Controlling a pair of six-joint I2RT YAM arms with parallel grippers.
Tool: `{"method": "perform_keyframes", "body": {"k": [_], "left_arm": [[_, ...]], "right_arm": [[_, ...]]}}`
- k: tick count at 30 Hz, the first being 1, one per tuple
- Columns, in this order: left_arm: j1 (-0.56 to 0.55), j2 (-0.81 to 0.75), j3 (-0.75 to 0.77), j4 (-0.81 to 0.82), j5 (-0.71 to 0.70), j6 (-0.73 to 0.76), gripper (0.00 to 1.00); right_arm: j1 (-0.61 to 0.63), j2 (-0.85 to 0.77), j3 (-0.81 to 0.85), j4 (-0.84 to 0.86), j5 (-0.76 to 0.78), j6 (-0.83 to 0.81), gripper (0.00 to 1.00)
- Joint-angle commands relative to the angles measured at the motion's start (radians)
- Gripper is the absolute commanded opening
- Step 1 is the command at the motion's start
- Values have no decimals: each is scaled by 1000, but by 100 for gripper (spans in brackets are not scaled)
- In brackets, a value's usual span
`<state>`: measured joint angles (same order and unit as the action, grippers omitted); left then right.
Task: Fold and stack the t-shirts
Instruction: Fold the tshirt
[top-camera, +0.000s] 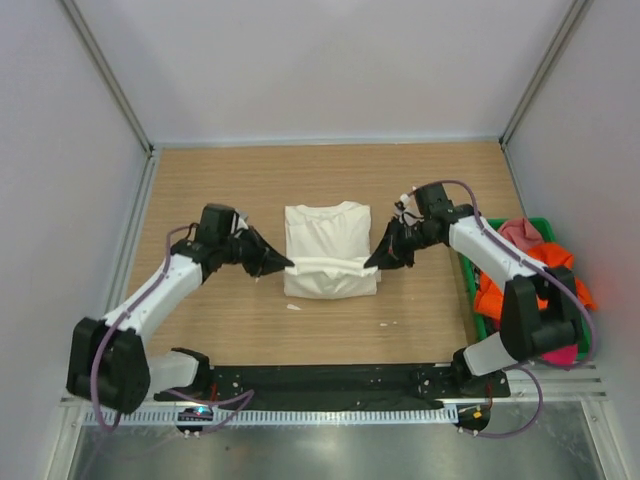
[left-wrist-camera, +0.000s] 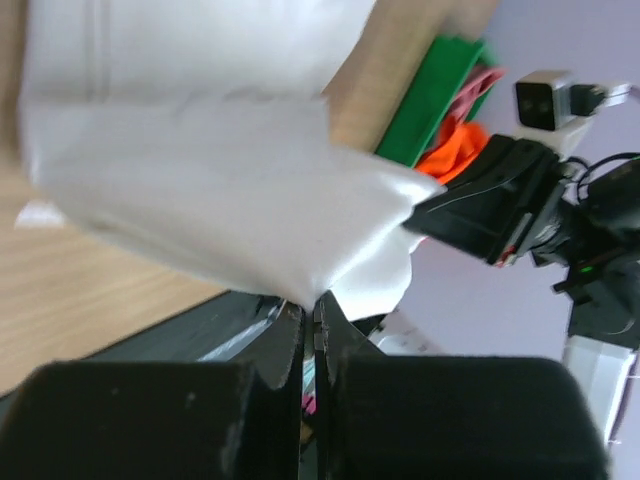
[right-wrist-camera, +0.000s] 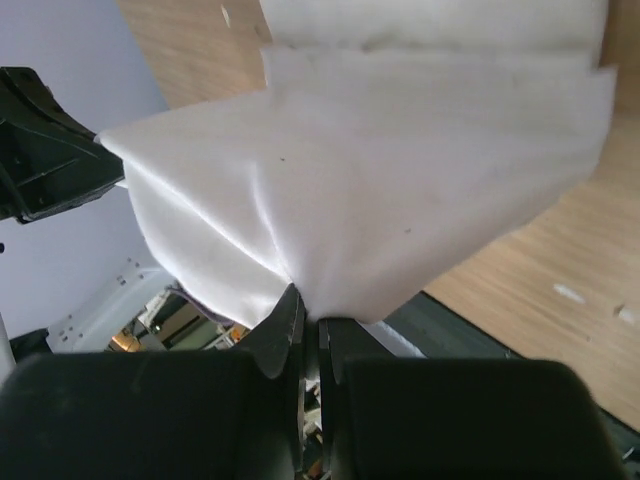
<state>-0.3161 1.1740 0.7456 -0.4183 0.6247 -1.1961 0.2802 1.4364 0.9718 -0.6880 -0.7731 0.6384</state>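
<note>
The cream-white t-shirt (top-camera: 327, 240) lies partly folded in the middle of the wooden table. Its near hem is lifted into a ridge between both grippers. My left gripper (top-camera: 287, 264) is shut on the hem's left corner, as the left wrist view (left-wrist-camera: 311, 305) shows with white cloth (left-wrist-camera: 220, 190) pinched at the tips. My right gripper (top-camera: 373, 262) is shut on the right corner, and the right wrist view (right-wrist-camera: 308, 312) shows the cloth (right-wrist-camera: 380, 180) bunched there. Orange (top-camera: 500, 295), dusty pink (top-camera: 522, 235) and magenta (top-camera: 562, 352) t-shirts lie heaped at the right.
A green plastic bin (top-camera: 483, 322) at the table's right edge holds the coloured shirts; it also shows in the left wrist view (left-wrist-camera: 425, 100). Two small white scraps (top-camera: 293, 307) lie on the wood near the front. Grey walls enclose the table on three sides.
</note>
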Motion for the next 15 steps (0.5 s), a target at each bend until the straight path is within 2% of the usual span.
{"method": "perform_keyframes", "body": {"k": [1,3,6,9,10,11,12,13,14,15], "left_arm": [[55,206,231,151,23,29,0],[80,315,323,185,74,15,0],[92,505,541,185,83,33,0],[117,599,619,177,82,38,0],[126,636,639,174,92,38,0],[143,689,675,174,89,44,0],[152,723,693,171,76,53,1],[173,755,722,168,66,68,14],[187,844,795,158,52,126,16],[199,884,836,135,40,151,22]], "right_arm": [[-52,162,197,-46,-40,-54,1],[-75,281,325,-27,-55,-26,1],[-85,427,500,-37,-100,-25,1],[-99,525,611,11,-148,29,1],[-104,609,640,42,-156,41,2],[-110,639,665,63,-161,58,6],[-124,662,692,100,-160,107,14],[-131,708,697,223,-163,153,26],[-137,734,702,310,-175,197,34],[-142,778,767,370,-181,223,38]]}}
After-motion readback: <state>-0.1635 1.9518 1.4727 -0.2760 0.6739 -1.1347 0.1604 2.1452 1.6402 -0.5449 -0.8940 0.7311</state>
